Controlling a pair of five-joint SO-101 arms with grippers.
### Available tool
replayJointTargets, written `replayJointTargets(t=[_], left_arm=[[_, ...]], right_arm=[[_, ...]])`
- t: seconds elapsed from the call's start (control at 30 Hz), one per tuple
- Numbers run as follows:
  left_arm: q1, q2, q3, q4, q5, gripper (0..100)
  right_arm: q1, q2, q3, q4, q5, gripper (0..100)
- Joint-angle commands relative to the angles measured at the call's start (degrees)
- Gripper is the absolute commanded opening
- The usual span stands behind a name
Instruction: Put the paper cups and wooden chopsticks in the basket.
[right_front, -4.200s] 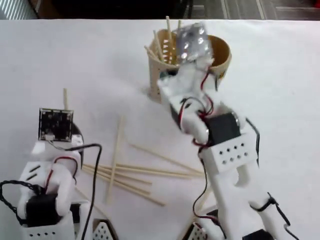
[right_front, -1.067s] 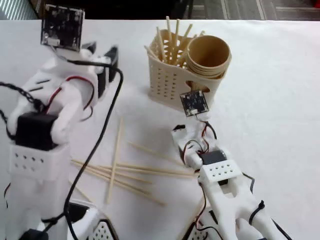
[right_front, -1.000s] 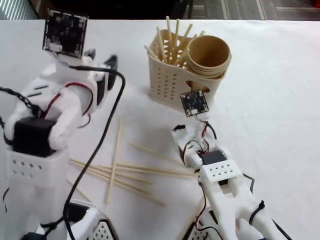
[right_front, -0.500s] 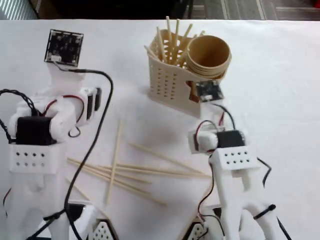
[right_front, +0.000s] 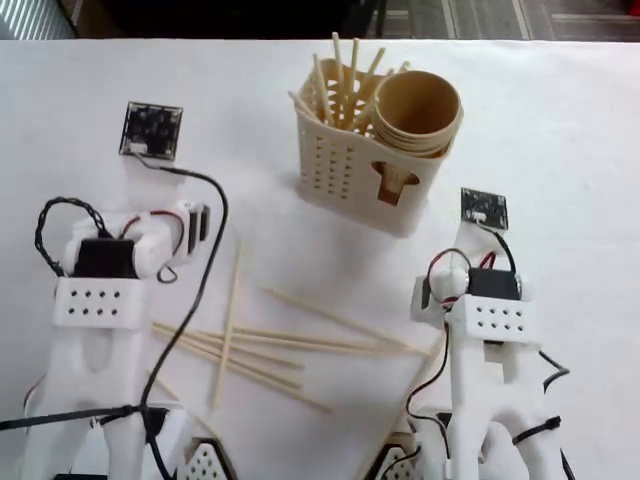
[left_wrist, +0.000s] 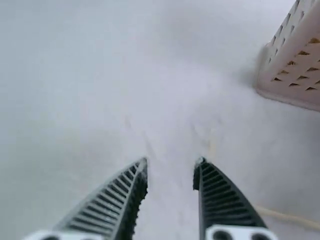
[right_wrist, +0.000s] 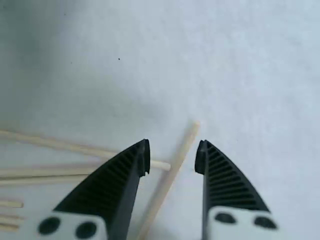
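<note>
The cream lattice basket (right_front: 350, 165) stands at the back middle of the table. It holds stacked paper cups (right_front: 415, 105) and several upright wooden chopsticks (right_front: 340, 75). Several loose chopsticks (right_front: 260, 345) lie scattered on the white table in front of it, between the left arm (right_front: 100, 290) and the right arm (right_front: 485, 310). My left gripper (left_wrist: 171, 167) is open over bare table, with the basket's corner (left_wrist: 295, 65) off to one side. My right gripper (right_wrist: 173, 150) is open just above one chopstick (right_wrist: 170, 177) that lies on the table under the gap between its fingers.
The table is covered by a white cloth (right_front: 560, 150). More chopsticks (right_wrist: 75, 147) lie beside the right gripper. One chopstick end (left_wrist: 290, 218) shows near the left gripper. Both arm bases stand at the near edge.
Both arms have drawn back from the far side toward the near edge. The right arm swung right, away from the basket front. The left arm came down and back from the far left.
</note>
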Motion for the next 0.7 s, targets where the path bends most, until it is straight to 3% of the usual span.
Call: replayJointTargets(t=[0.0,0.17,0.47,0.63,0.67], left_arm=[[0.31,-1.45,1.32,-2.37,-0.09,17],[0.22,-1.45,4.31,-4.75,-0.09,17],[0.13,-1.45,4.75,-5.27,-0.09,17],[0.04,-1.36,4.75,-5.19,-0.09,17],[0.04,-1.36,4.92,-5.19,-0.09,17]], right_arm=[[1.1,-0.04,0.0,-0.92,-1.14,16.2],[6.29,10.77,-1.76,-2.51,-1.14,16.2],[6.73,33.71,-7.65,-6.9,-1.14,15.7],[7.69,37.32,-8.0,-11.82,-0.7,0.8],[8.31,36.79,-8.0,-12.09,-0.7,1.9]])
